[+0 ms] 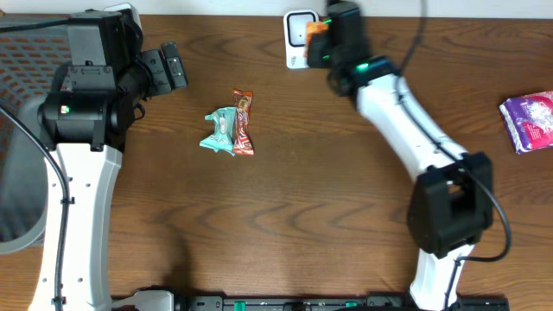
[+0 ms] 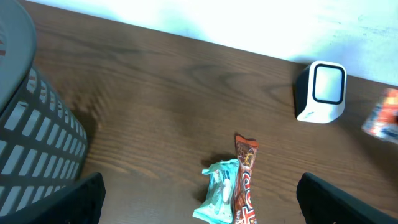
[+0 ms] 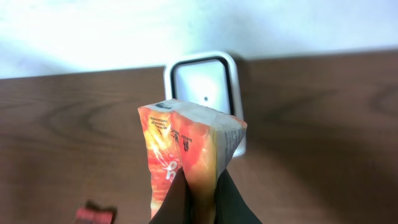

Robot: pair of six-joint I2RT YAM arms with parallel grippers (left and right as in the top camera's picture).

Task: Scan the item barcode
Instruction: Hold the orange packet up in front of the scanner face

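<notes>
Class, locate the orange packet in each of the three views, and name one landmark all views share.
Overhead: orange packet top centre, beside the white scanner.
Left wrist: orange packet blurred at right edge, right of the white scanner.
Right wrist: orange packet centre, pinched by the right gripper, before the white scanner.
Shared landmark: the white scanner.

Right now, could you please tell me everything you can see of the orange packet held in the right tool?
The orange packet is a glossy, crinkled pouch, orange-red with white markings and small print along its top edge. The right tool is shut on its lower end, holding it off the table, just in front of the white scanner. Whether it touches the scanner cannot be told; no barcode shows.
</notes>
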